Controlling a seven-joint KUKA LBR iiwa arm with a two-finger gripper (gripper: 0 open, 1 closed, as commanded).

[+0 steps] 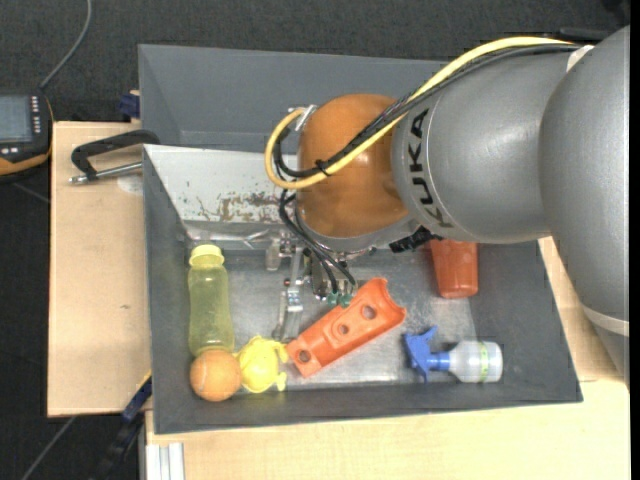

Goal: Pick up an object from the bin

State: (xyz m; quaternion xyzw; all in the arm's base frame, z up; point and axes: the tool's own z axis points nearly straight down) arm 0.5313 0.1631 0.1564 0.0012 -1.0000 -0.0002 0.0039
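Just below-right of pincer: orange holed plastic block, slanting lower-left to upper-right; clenched or released, impossible to tell.

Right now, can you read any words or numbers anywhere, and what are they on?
"KUKA": black letters running sideways on the round grey metal robot arm.
Small screen on the black device at the left: too small to read.
Things in the grey metal bin: no readable writing.

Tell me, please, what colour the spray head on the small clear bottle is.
The spray head is blue, best seen in the camera view.
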